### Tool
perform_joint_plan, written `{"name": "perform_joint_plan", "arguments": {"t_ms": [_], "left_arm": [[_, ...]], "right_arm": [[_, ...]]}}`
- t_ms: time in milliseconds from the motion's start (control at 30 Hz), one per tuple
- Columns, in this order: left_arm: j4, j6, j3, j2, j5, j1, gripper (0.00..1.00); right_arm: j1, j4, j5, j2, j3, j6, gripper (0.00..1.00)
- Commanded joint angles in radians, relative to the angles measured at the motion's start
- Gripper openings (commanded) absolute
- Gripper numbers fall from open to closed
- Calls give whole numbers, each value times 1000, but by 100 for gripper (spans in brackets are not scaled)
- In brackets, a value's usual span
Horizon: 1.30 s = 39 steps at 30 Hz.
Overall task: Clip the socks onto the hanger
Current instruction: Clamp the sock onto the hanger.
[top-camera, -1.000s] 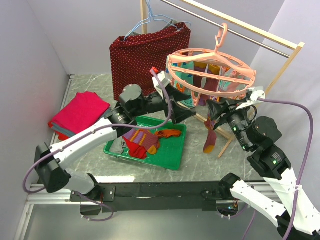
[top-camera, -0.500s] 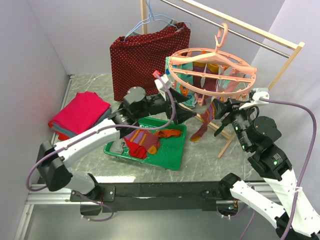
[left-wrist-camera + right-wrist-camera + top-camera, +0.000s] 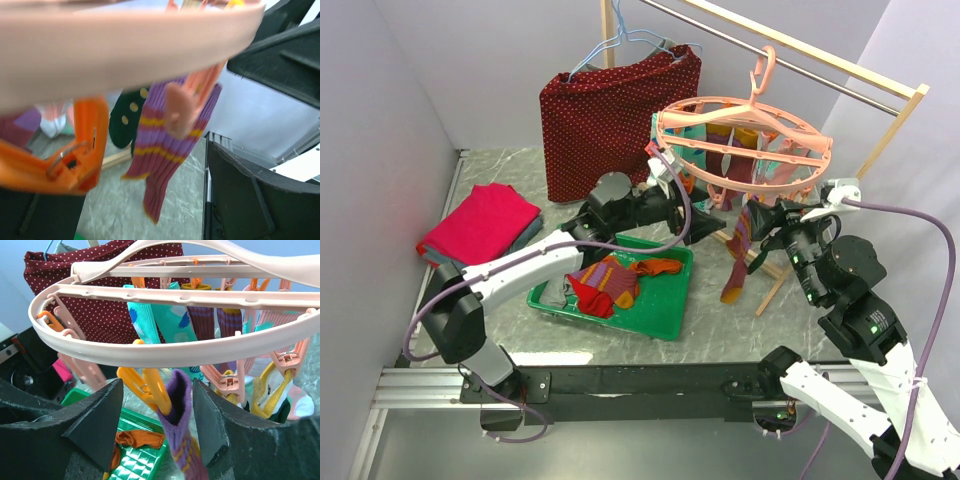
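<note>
We see the pink hanger (image 3: 165, 352) hooked on a rail (image 3: 820, 72), with clipped socks (image 3: 150, 320) hanging inside its ring. A purple striped sock (image 3: 734, 262) dangles below the hanger's near rim, beside an orange peg (image 3: 145, 385); which peg bites it we cannot tell. Our right end effector (image 3: 157, 405) is released, its fingers (image 3: 95, 425) standing apart on either side of that sock's top. Our left end effector (image 3: 712, 224) is spread wide and grasps nothing, just under the hanger's rim on the tray side. Below the hanger, loose socks (image 3: 605, 282) lie in a green tray (image 3: 665, 325) on the tabletop (image 3: 715, 345).
</note>
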<state>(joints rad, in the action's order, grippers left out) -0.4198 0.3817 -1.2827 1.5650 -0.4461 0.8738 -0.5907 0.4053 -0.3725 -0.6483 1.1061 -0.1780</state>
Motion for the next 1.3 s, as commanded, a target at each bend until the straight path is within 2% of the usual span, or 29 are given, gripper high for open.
{"name": "perform_joint_plan", "arguments": {"t_ms": [0,167,433,600,633,733,933,1267], "left_arm": [[-114,14,-82,23,-71,5,97],[-178,52,-84,35,-118,7,99],[-201,92,-118,73,-132,5,88],[-220,112,-132,81,-132,7,70],[-226,117,-132,81,-134,5,63],[-237,131,-129,75,-129,5,50],[-231,141,-119,58,-102,5,28],[-159,83,-98,4,-14,28,19]], "right_arm": [[8,-11,7,12,18,5,64],[8,-19,9,21,14,6,64],[9,-17,20,21,18,9,64],[8,-10,17,26,24,14,64],[9,-8,17,26,24,15,64],[9,-8,18,26,26,14,65],[8,3,32,30,37,20,65],[9,130,142,47,123,9,64]]}}
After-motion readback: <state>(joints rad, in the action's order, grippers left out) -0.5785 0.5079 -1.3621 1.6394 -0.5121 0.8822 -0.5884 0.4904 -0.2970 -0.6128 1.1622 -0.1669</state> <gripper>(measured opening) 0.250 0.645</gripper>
